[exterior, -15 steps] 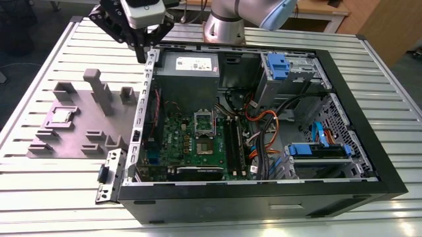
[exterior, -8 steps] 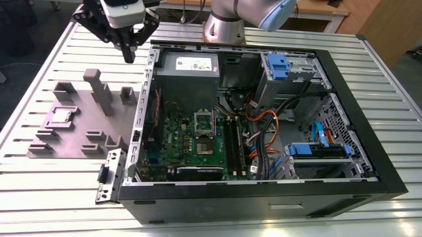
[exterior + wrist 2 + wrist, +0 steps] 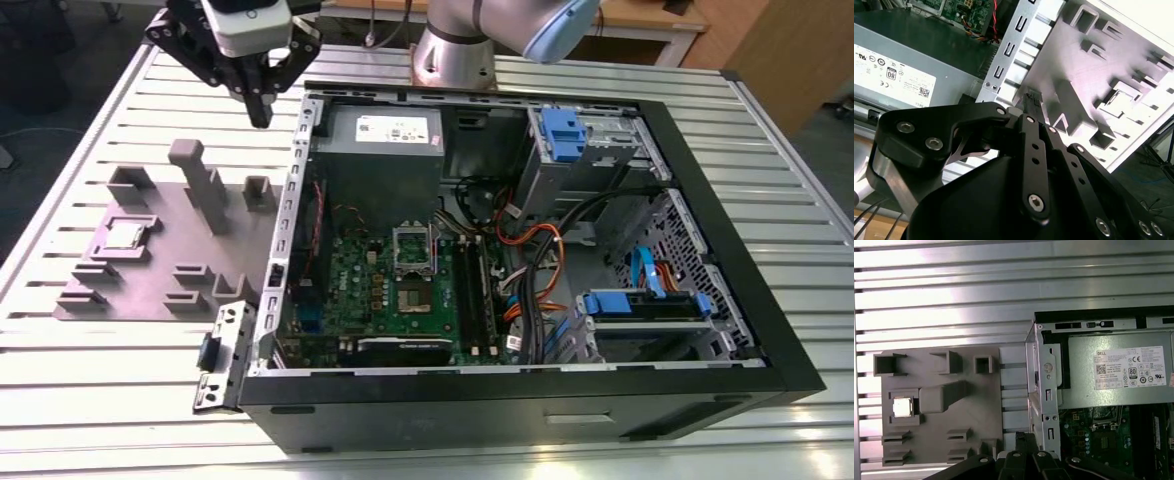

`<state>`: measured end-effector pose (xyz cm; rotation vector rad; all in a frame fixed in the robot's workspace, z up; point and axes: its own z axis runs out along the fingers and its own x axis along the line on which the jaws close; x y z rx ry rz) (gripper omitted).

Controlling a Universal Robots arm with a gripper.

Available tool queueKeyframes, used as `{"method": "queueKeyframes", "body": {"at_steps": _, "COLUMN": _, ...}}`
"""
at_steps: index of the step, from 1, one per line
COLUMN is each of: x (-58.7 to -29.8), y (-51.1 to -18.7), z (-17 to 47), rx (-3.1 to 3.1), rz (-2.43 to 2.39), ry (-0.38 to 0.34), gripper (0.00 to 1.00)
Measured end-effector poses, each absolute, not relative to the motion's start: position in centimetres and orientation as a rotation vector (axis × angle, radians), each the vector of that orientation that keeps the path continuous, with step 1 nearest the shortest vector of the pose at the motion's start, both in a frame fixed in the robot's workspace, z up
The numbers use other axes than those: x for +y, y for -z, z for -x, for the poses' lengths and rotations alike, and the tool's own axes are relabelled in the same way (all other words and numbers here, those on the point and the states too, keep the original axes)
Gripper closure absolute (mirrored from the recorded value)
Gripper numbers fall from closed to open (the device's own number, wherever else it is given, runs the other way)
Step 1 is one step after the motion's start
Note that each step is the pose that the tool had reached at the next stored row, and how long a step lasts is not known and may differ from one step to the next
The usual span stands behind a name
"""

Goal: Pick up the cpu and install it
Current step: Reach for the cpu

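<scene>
The gripper [image 3: 262, 108] hangs high over the table [image 3: 107, 380], near the side wall of the computer case [image 3: 747, 260] and by the edge of the grey holder [image 3: 174, 250]. Its fingers are pressed together and pinch nothing. The cpu [image 3: 127, 233] lies flat in a square pocket of that holder, toward the exterior view's left and well apart from the gripper. The first wrist view shows it [image 3: 902, 407] seated level, its pale metal top up. The step in hand looks like the reach for the pickup, and nothing of the install shows as done: the socket [image 3: 415, 262] on the motherboard [image 3: 360, 280] has no chip in it. To do this reach well, the fingers would need to spread before they go down, wide enough to pass both edges of the chip. The approach is best made straight from above, centred on the pocket and square to its sides. A tall post [image 3: 200, 190] stands on the holder between gripper and chip, so I judge it safer to travel across at height. The chip is thin and sits low in its pocket, so the grip should be light, on two opposite edges, and kept level.
</scene>
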<state>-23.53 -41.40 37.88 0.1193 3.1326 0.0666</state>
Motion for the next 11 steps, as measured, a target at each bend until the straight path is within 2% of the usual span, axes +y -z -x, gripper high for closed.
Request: {"method": "queueKeyframes", "body": {"at_steps": 11, "x": -41.4, "y": -37.9, "z": 24.7, "rx": 3.133, "rz": -0.119, "ry": -0.067, "gripper": 0.89}}
